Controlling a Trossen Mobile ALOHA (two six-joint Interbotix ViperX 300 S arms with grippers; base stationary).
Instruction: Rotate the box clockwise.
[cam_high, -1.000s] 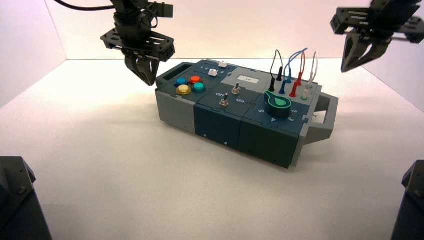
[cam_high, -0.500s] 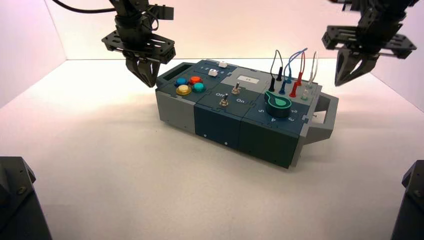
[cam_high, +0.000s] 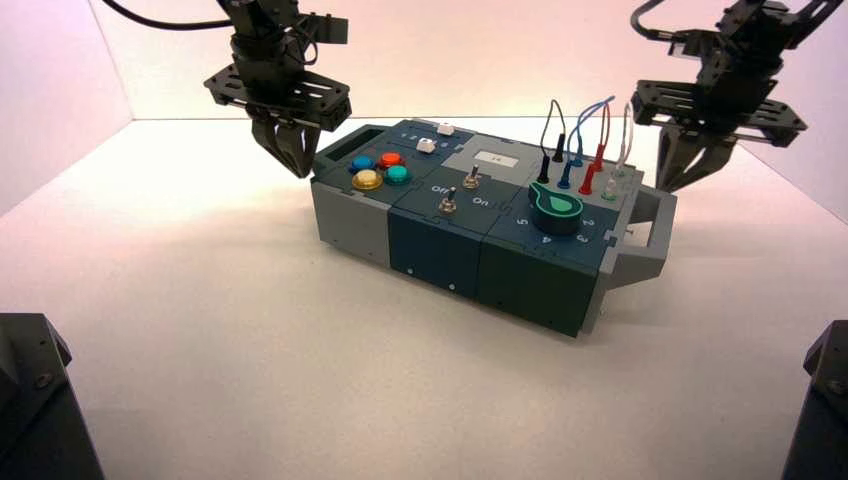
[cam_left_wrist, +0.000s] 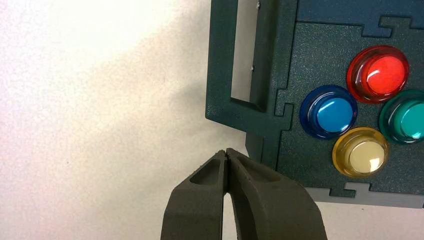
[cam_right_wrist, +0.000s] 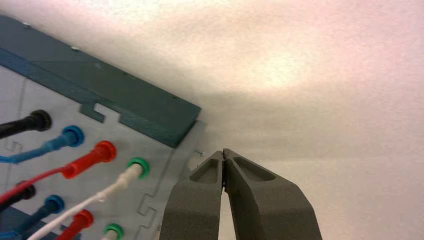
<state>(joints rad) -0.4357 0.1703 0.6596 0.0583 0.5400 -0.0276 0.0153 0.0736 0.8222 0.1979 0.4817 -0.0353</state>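
Approach step: left gripper (cam_high: 291, 160) and right gripper (cam_high: 683, 176), both pressed together, hang just outside opposite ends of the box (cam_high: 480, 225). Next likely calls for opposing pushes on those corners, clockwise.

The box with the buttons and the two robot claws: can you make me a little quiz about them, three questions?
1. True or false: the left claw is gripping the box.
2. Which button lies nearest the left claw's tips in the left wrist view?
A) red button
B) yellow button
C) green button
3. Fill in: the right claw hovers off the box's corner near the plugged coloured ____.

Key:
1. False. It is shut on nothing, beside the dark end handle.
2. B.
3. Wires. That claw is shut too, over the white table.
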